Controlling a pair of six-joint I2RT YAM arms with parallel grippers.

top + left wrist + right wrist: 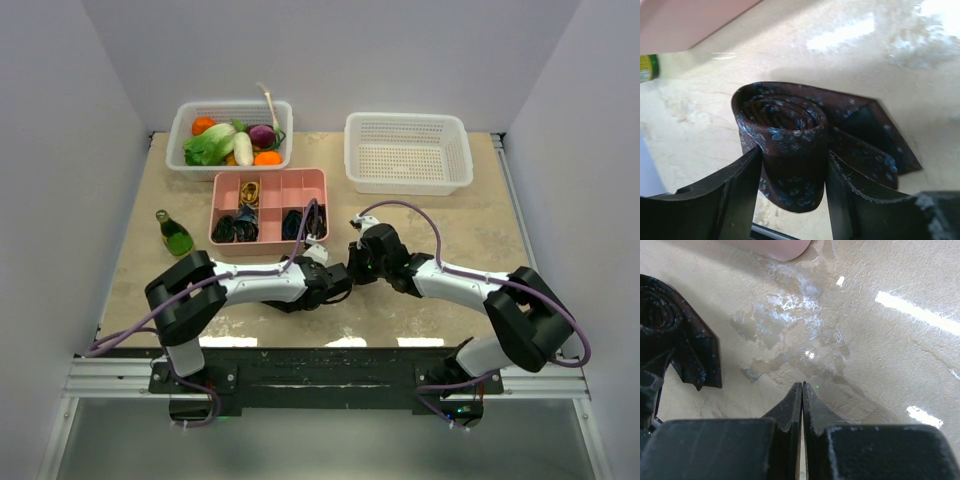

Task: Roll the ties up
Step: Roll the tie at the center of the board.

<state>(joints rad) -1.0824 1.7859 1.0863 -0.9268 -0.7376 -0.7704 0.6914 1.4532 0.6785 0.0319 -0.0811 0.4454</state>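
Between the 2 fingers of my left gripper [792, 162] the blue-flowered maroon tie [785, 120] is pinched as a tight coil, pointed tail loose beyond, so I'd squeeze evenly lest it unwind, my right gripper [802, 390] pressed together, empty, alongside.

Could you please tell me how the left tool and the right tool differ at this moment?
The left tool clamps a rolled tie between its fingers; the right tool holds nothing. The left tool's fingers stand apart on either side of the coil; the right tool's fingers are pressed together. Both are black and sit low over the beige table.
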